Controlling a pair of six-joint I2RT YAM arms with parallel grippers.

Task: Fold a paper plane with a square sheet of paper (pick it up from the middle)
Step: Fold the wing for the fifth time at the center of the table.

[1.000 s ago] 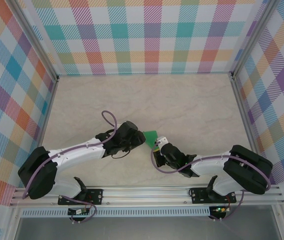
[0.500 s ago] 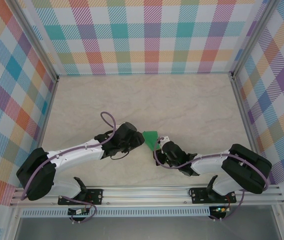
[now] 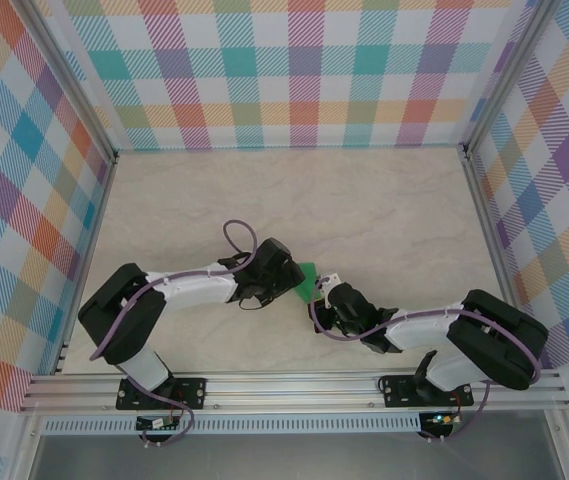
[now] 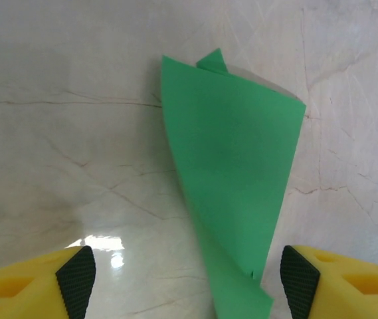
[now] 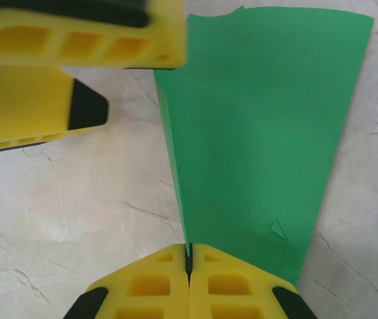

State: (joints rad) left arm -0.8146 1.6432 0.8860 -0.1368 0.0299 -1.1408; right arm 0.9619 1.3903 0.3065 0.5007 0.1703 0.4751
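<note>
Tapering from a broad end to a narrow one, the green paper plane (image 4: 232, 186) sits on the marbled tabletop (image 3: 364, 200), midway between the side edges and closer to the near edge. The right gripper (image 5: 189, 256) pinches its narrow end, fingers pressed together. The left gripper (image 4: 187, 279) stands wide, a finger (image 4: 76, 279) on either side of the paper, neither touching it.

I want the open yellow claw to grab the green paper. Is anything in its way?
No, nothing visible is in the way. The green paper reaches in between the left gripper's open jaws, with bare table around it. The right gripper is shut on the paper's narrow end.
</note>
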